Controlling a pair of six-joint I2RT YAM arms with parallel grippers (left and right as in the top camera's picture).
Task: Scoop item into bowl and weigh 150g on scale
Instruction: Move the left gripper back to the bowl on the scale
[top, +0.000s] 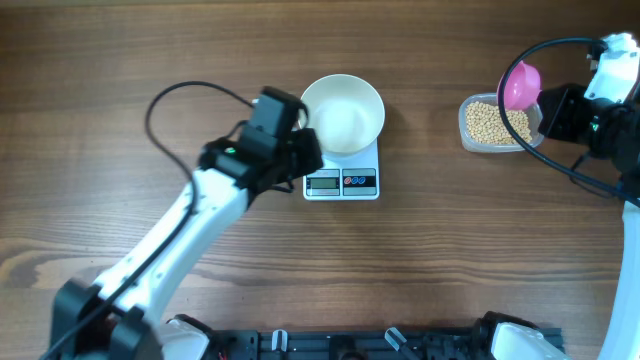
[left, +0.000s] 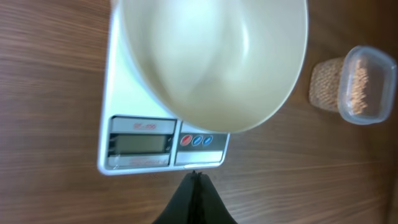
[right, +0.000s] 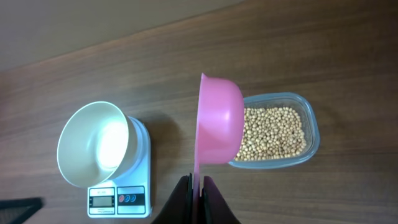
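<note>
White bowl upright on the scale, whose display edge faces the robot; the left gripper, fingers pressed together and empty, lies just off that edge, towards the scale's left. Well right of the scale, beans lie in a clear tub whose long axis runs towards the scale. The right gripper pinches the handle of a pink scoop, held on edge over the tub's scale-side end, rounded back towards the beans.
</note>
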